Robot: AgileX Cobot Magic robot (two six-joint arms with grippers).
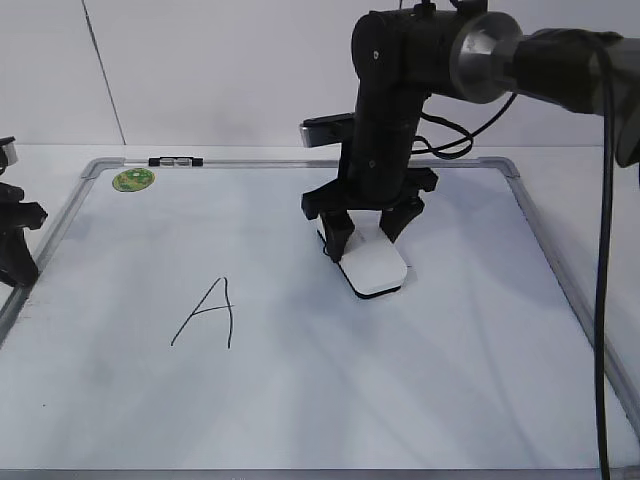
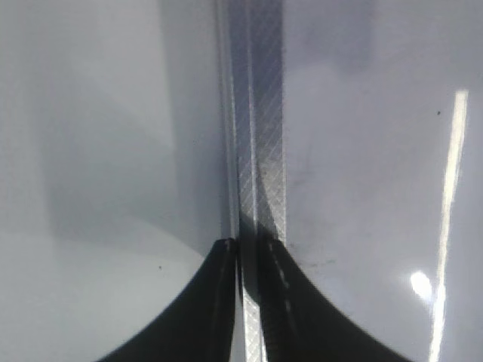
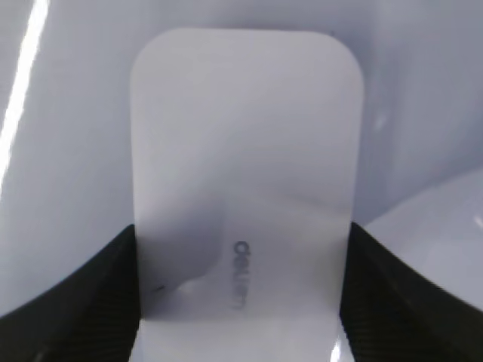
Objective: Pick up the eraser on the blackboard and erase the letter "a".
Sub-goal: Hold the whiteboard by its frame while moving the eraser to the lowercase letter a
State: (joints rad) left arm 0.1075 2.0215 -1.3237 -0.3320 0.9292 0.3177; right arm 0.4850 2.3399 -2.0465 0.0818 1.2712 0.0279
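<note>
The white eraser (image 1: pixel 375 265) lies flat on the blackboard (image 1: pixel 450 380), right of centre. My right gripper (image 1: pixel 365 238) stands over it with a finger against each long side, shut on it. In the right wrist view the eraser (image 3: pixel 245 136) fills the space between the two fingers of the gripper (image 3: pixel 241 241), grey lettering up. The small letter "a" does not show in any view. A large capital "A" (image 1: pixel 210 315) is drawn left of centre. My left gripper (image 1: pixel 15 250) is shut and empty at the board's left edge, over the frame (image 2: pixel 260 151).
A green round sticker (image 1: pixel 133 180) sits in the board's far left corner. A black marker (image 1: pixel 175 161) lies on the far frame rail. The right arm and its cables hang over the board's far right part.
</note>
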